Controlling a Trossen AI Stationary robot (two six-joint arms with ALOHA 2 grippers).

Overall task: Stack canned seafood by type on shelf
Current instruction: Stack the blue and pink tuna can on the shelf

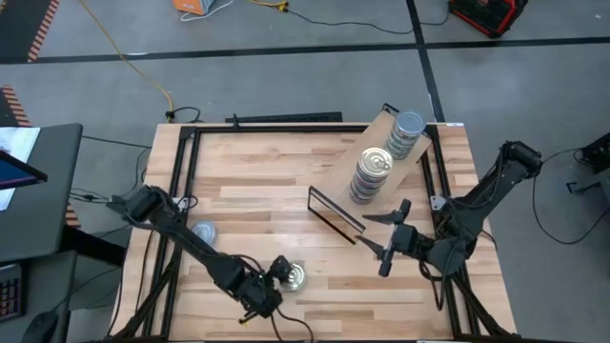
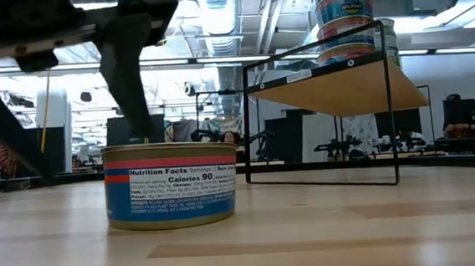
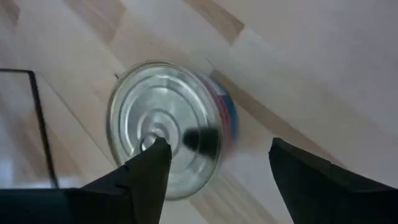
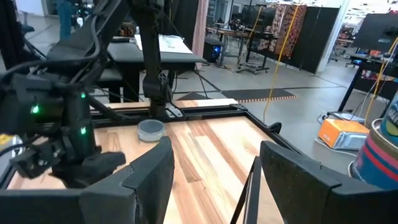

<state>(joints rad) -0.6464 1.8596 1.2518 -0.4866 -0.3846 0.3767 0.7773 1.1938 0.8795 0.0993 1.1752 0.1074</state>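
A flat round tin (image 1: 296, 277) with a silvery lid (image 3: 163, 121) and a blue and red label (image 2: 171, 192) stands on the tabletop near its front edge. My left gripper (image 1: 281, 274) is open and slants down just over it. One finger (image 3: 151, 169) stands over the lid, the other (image 3: 308, 177) over bare wood beside it. A blue-lidded tin (image 1: 203, 231) lies farther left. Two stacks of tins (image 1: 372, 171) (image 1: 407, 131) stand on the shelf (image 1: 338, 173) at the far right. My right gripper (image 1: 383, 236) waits open in front of the shelf, held level.
The shelf's black wire frame (image 2: 320, 110) stands on the table right of the near tin, its board raised above the tabletop. A black frame (image 1: 181, 171) runs around the table's edges. Bare wood lies between the two arms.
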